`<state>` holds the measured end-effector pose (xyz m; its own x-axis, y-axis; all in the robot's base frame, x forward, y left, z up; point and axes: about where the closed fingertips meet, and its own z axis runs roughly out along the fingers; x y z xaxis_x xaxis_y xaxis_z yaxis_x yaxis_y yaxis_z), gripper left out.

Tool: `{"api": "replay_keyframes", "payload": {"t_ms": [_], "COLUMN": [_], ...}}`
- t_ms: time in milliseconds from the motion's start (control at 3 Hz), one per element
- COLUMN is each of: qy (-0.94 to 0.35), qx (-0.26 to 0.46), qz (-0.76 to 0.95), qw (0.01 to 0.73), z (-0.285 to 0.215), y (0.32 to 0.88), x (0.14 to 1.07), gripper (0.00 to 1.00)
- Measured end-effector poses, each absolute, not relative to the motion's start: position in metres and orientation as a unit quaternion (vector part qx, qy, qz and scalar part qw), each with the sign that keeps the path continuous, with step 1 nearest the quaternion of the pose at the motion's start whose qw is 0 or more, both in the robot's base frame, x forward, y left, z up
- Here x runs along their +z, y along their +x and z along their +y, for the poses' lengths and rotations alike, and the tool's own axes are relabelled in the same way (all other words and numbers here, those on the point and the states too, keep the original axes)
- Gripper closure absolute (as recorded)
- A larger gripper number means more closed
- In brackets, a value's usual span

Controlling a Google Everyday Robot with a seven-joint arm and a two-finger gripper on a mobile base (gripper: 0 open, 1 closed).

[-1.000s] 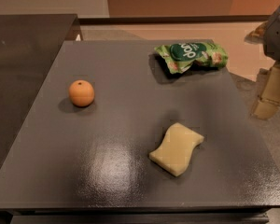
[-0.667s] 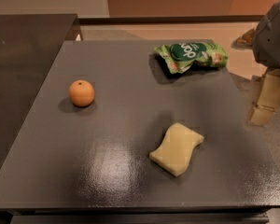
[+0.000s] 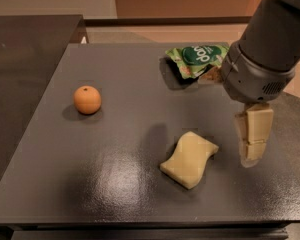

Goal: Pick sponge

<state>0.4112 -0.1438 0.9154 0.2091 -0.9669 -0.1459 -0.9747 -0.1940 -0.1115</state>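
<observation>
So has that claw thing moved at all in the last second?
Yes. The claw has swung left and lower in the view, closing on the sponge, which has not shifted. It now hangs just right of the sponge.

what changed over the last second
The hand moved in from the right edge, leftward and lower in the picture, and now hangs just right of the sponge, apart from it. Nothing was taken hold of. Sponge, orange and green bag stayed put on the table.
</observation>
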Motion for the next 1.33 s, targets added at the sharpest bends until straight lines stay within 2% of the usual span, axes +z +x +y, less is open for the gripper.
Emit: {"api": "replay_keyframes", "payload": {"t_ms": [1000, 1333], "qy": [-0.866, -0.872], "qx": [0.054, 0.057], "qz": [0.496, 0.484], "qw": [0.042, 0.037], "z": [-0.103, -0.099], "y": [0.379, 0.376], "x": [0.849, 0.84], "gripper": [0.0, 0.18]}}
